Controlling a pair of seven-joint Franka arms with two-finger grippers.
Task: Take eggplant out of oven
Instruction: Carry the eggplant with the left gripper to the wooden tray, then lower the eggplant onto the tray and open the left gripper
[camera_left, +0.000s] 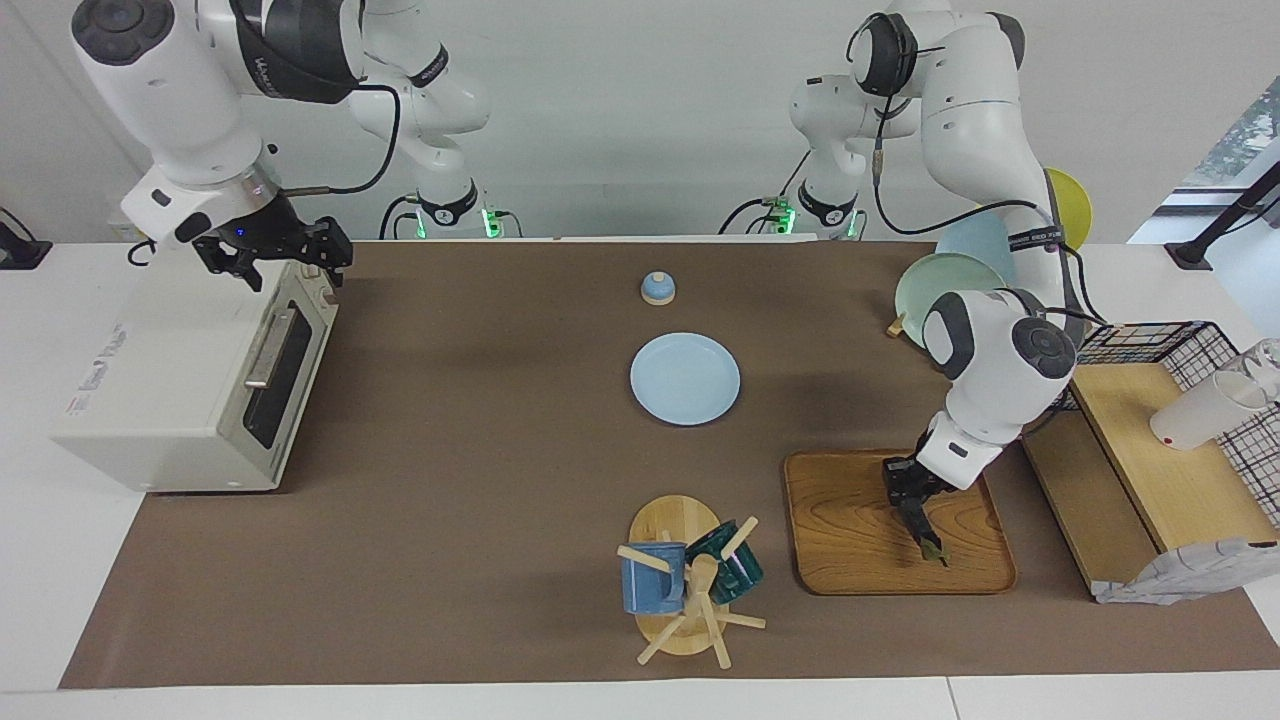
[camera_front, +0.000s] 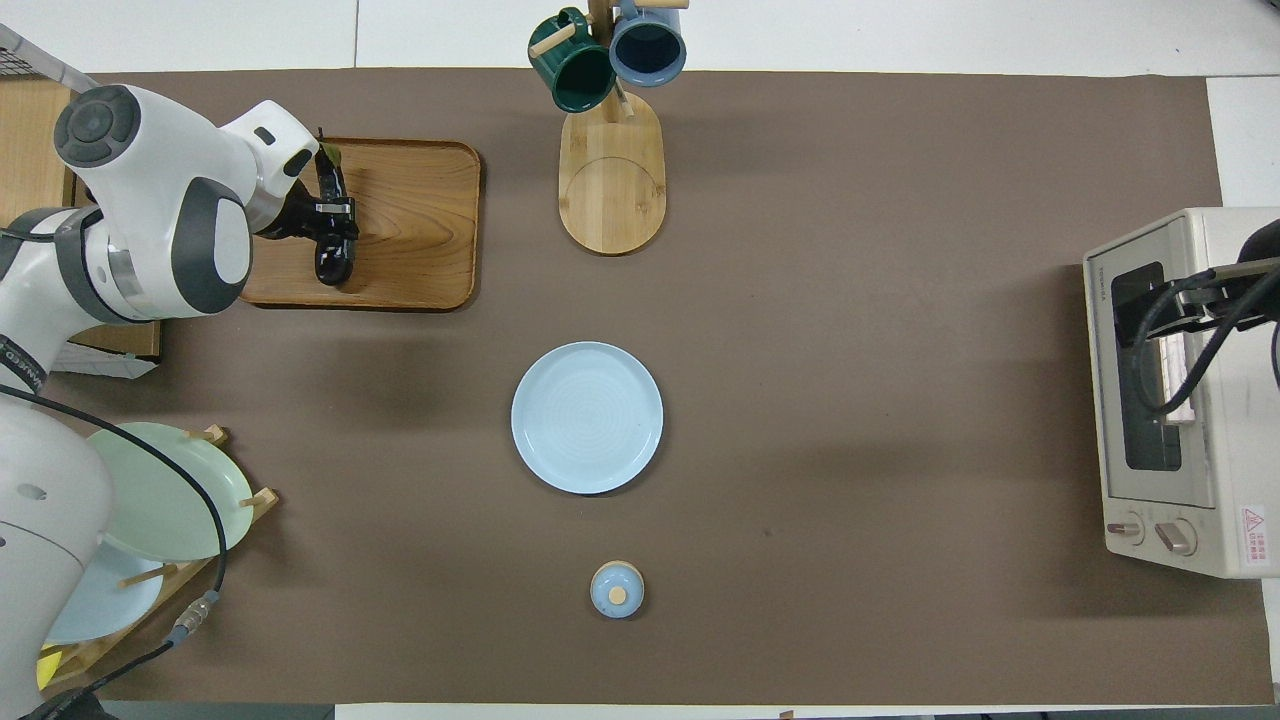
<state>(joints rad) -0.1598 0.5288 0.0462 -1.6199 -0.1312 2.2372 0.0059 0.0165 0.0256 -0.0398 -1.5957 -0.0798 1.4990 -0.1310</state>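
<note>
The dark purple eggplant (camera_front: 333, 250) lies lengthwise on the wooden tray (camera_front: 420, 220) at the left arm's end of the table, its greenish stem tip pointing away from the robots. My left gripper (camera_front: 335, 210) is down on the tray (camera_left: 850, 540) and opening around the eggplant's (camera_left: 932, 547) middle. The off-white oven (camera_left: 160, 400) stands at the right arm's end with its dark glass door (camera_front: 1150, 420) closed. My right gripper (camera_left: 275, 255) hovers over the oven's top edge by the door.
A light blue plate (camera_left: 685, 378) lies mid-table, with a small blue lidded pot (camera_left: 658, 288) nearer to the robots. A mug tree (camera_left: 690, 580) with two mugs stands beside the tray. A plate rack (camera_left: 950, 280) and a wire-and-wood shelf (camera_left: 1170, 450) flank the left arm.
</note>
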